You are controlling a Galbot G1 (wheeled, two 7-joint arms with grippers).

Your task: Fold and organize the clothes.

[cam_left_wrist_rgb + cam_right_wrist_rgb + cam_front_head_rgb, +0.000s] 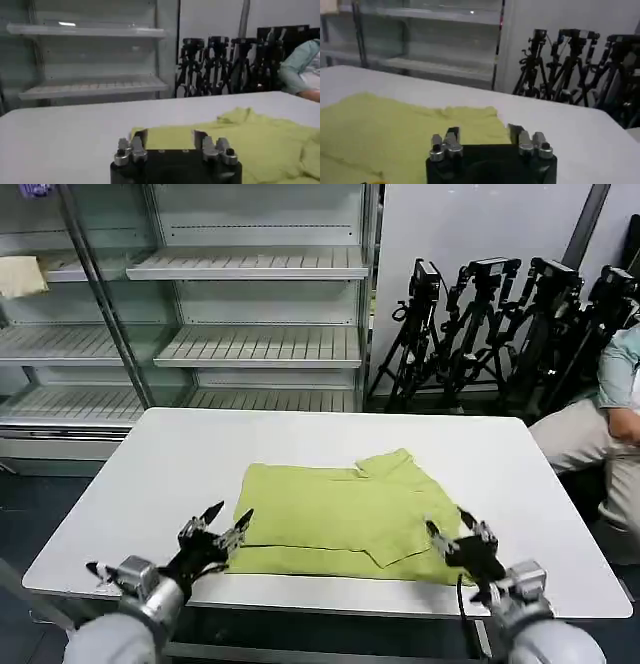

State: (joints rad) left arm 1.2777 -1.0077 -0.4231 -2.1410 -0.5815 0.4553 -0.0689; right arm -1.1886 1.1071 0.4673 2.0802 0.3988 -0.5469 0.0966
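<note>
A lime yellow-green T-shirt lies partly folded on the white table, one sleeve poking up at its far right corner. My left gripper hovers open at the shirt's near left corner, fingers spread with nothing between them. My right gripper stands open at the shirt's near right corner. In the left wrist view the shirt spreads beyond the open left gripper. In the right wrist view the shirt lies ahead of the open right gripper.
Glass-fronted shelving stands behind the table, with a pale cream cloth on a left shelf. Black tripods cluster at the back right. A seated person is at the right edge. The table's left end is bare.
</note>
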